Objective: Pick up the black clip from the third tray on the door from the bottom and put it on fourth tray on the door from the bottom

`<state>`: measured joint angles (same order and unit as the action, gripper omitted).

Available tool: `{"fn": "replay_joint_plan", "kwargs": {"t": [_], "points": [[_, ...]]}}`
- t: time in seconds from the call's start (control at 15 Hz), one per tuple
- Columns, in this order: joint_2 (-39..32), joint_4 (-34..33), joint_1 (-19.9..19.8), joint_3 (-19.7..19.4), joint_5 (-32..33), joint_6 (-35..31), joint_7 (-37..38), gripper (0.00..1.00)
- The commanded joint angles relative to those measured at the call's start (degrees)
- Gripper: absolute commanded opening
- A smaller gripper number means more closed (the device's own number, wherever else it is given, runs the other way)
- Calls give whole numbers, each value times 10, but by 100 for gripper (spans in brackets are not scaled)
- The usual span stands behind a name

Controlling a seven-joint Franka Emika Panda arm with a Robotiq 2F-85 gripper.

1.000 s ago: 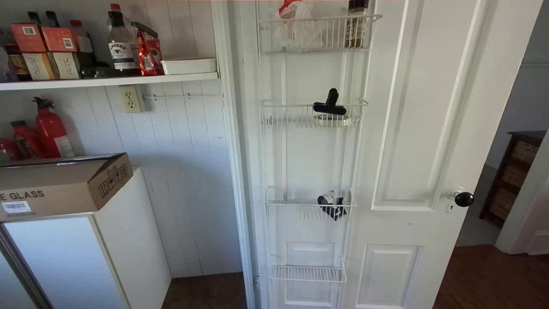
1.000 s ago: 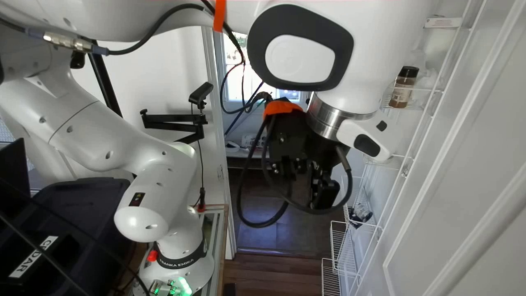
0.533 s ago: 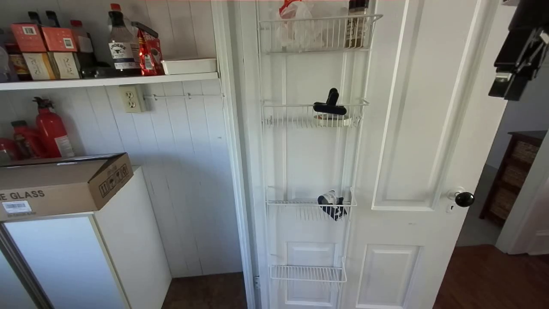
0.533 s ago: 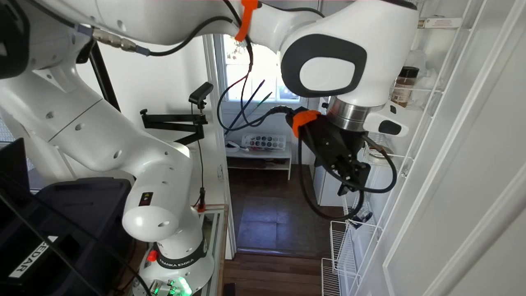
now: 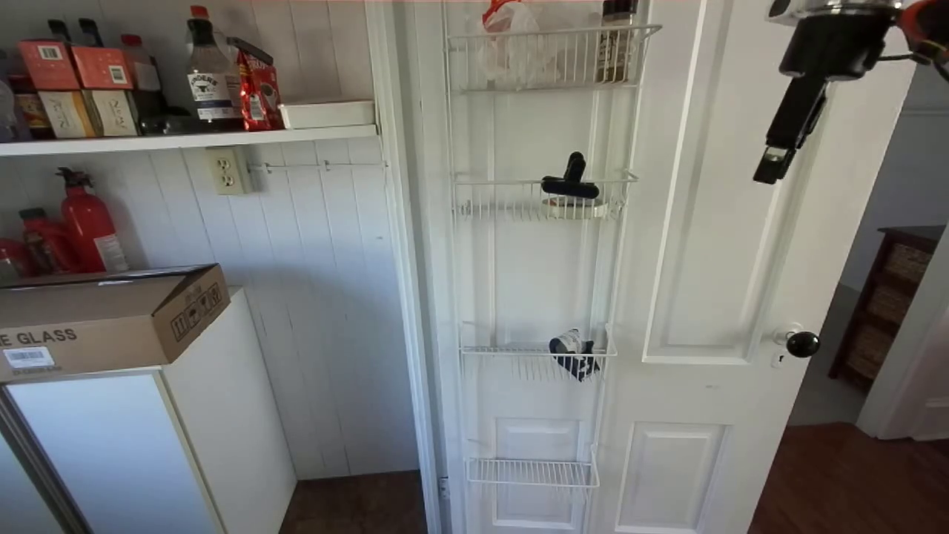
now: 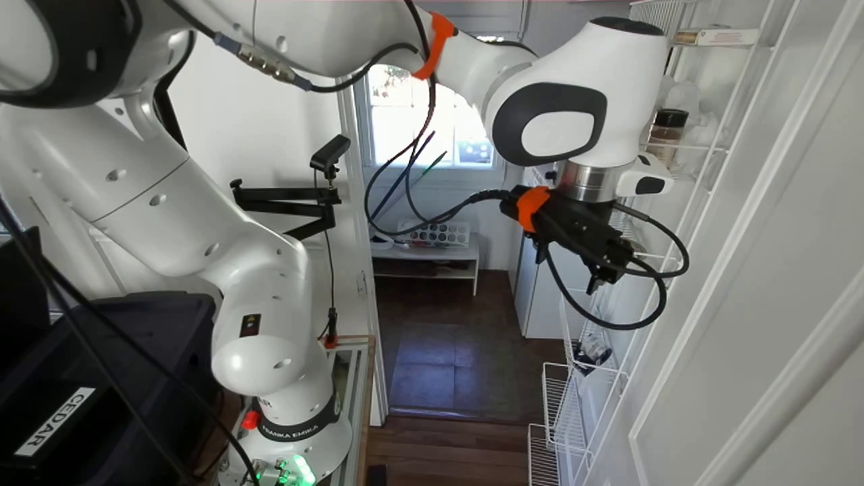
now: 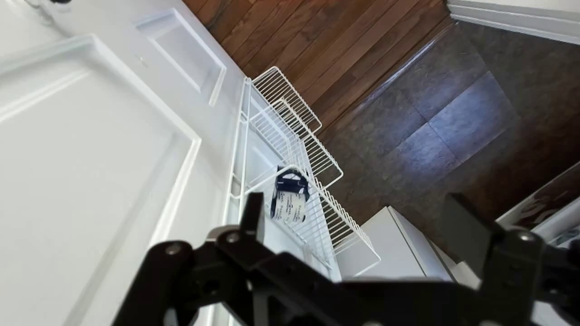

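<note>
Door [image 5: 682, 252], top out of view

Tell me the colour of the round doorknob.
Glossy black; the round doorknob shows best in an exterior view.

Beside the door [image 5: 704, 393], the floor [image 7: 344, 50] is reddish-brown wood, its long planks [image 7: 272, 38] plain in the wrist view; a thin pale strip [image 7: 408, 64] marks the edge where it gives way to dark tiles [image 7: 421, 149], some of them shining bluish. On the dark part, in an exterior view, stand a low white bench [image 6: 452, 254] and, nearer the door, a white cabinet [image 6: 543, 310]. At that view's lower edge a small black block [image 6: 376, 474] seems to rest on the planks, though it is cut off
</note>
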<state>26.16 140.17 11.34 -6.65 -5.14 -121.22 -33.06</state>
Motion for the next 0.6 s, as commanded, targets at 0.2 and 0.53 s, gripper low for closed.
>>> {"fn": "replay_joint_plan", "kwargs": {"t": [0.2, 0.53], "points": [[-72, -57, 14, 20, -21, -52, -65, 100], [-64, -38, 12, 23, -36, -86, -83, 100]]}}
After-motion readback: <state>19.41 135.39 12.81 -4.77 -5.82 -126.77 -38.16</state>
